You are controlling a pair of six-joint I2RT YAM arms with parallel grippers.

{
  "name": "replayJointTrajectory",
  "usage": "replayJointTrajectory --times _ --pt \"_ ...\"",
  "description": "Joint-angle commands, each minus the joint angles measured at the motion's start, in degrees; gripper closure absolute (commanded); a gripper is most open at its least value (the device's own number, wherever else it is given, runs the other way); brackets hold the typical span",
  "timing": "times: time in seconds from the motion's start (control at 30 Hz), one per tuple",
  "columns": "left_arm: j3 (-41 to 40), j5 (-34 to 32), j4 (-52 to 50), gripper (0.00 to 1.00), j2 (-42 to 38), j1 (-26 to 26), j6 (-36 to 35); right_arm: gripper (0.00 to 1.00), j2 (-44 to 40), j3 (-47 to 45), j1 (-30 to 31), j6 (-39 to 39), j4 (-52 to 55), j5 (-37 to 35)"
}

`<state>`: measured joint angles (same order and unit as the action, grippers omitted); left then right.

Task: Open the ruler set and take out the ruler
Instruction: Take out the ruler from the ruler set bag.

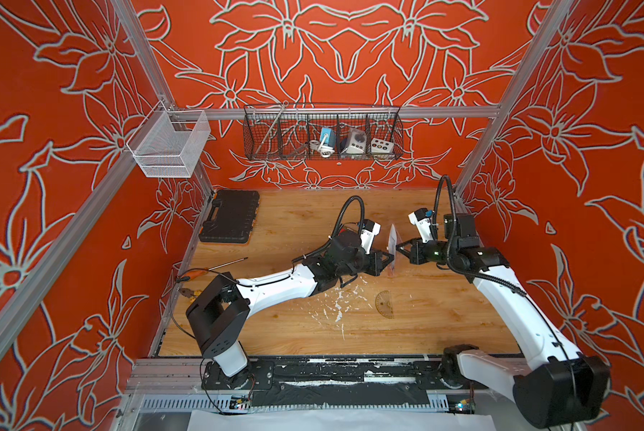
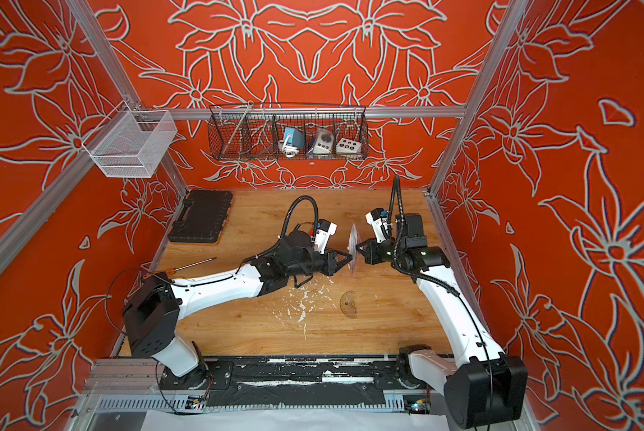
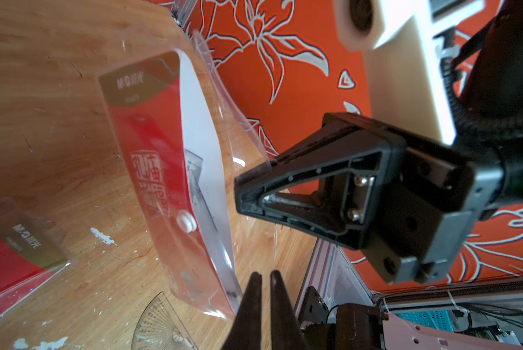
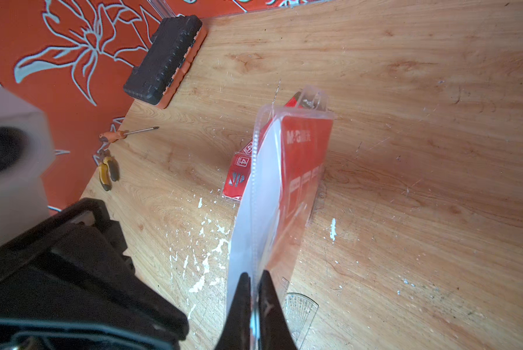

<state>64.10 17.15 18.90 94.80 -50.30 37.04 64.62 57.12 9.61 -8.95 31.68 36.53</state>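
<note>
Now the ruler set (image 1: pixel 392 241), a clear plastic pouch with a red-and-white card (image 3: pixel 151 136) and a white snap (image 3: pixel 185 222), is held upright on edge over the wooden bench (image 1: pixel 283 328), right of its middle. The right gripper (image 4: pixel 255 280) pinches its clear seam. The left gripper (image 3: pixel 264 274) has its jaws nearly together at the pouch's end toward the front edge, grip unclear. On the back rail (image 1: pixel 443 112), a black wire basket (image 1: pixel 322 158) holds a blue-and-white plug (image 1: pixel 326 136) and white adapters (image 1: pixel 354 143).

A black case (image 1: pixel 230 216) lies at the table's (image 1: pixel 443 317) far corner on my left — screwdriver (image 1: pixel 216 266) and pliers (image 4: pixel 107 169) nearer along that edge. Behind hang a white basket (image 1: pixel 171 153) and a wire rack (image 1: pixel 260 145).
</note>
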Motion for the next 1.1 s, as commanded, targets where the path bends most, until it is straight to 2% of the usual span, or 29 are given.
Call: replayJointTrajectory --times 0.0,0.27,0.7,1.07 --pt "2.5 0.9 0.6 0.90 1.2 -0.5 -1.3 1.00 -0.3 -0.3 -0.1 -0.3 -1.3 1.4" --pt "3.2 -2.7 -0.1 0.90 4.1 -0.5 -0.9 1.00 -0.7 -0.2 -0.1 0.1 -0.9 1.8" --pt "1.5 -8.1 1.1 0.89 3.9 -0.5 -0.4 1.00 -0.9 0.1 0.0 0.7 -0.3 1.9" --pt "4.0 -7.6 -0.7 0.85 6.6 -0.5 -1.1 1.00 -0.8 0.7 -0.1 1.1 0.4 1.8"
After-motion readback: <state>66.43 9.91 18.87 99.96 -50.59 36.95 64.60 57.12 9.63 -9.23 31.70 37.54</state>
